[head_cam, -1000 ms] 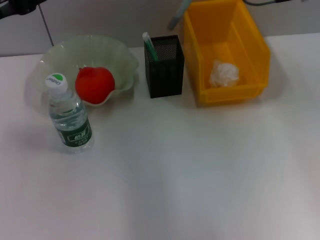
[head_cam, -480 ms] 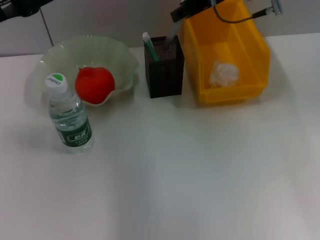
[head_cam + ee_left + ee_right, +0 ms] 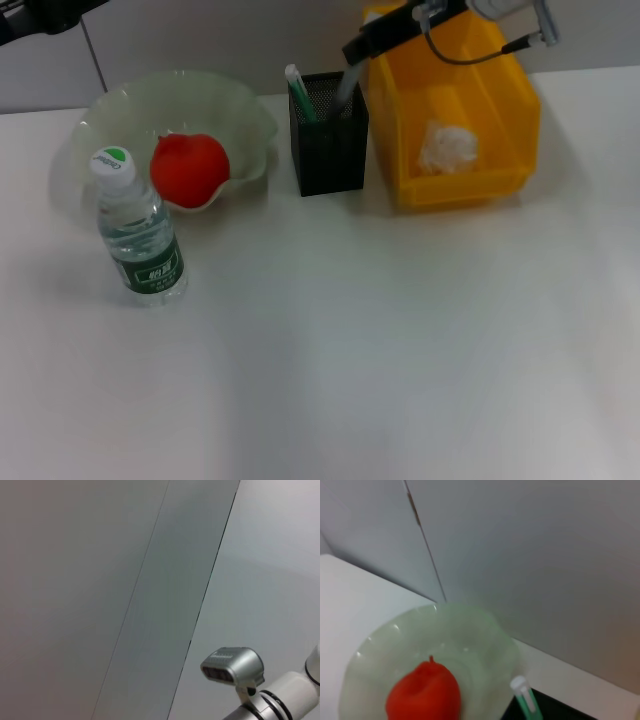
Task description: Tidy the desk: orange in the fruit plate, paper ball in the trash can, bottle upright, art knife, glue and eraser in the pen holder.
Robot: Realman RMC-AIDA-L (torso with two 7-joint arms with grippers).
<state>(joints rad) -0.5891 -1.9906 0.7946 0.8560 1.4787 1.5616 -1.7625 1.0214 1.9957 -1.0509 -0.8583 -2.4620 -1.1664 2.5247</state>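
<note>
My right gripper (image 3: 362, 48) is above the black mesh pen holder (image 3: 328, 140) and is shut on the grey art knife (image 3: 347, 92), whose lower end is inside the holder. A green and white glue stick (image 3: 298, 90) stands in the holder and also shows in the right wrist view (image 3: 526, 697). The orange (image 3: 190, 168) lies in the pale green fruit plate (image 3: 130, 100); both show in the right wrist view, the orange (image 3: 424, 692) and the plate (image 3: 470, 635). The bottle (image 3: 140, 235) stands upright. The paper ball (image 3: 447, 147) lies in the yellow bin (image 3: 500, 110). No eraser shows.
My left arm (image 3: 40, 15) is parked at the far left edge, above the table. The left wrist view shows only the wall and a part of the robot (image 3: 232, 665). The white table (image 3: 400, 350) stretches in front of the objects.
My right gripper has come down and into view with the art knife, lowering its end into the pen holder. Everything else has stayed put.
</note>
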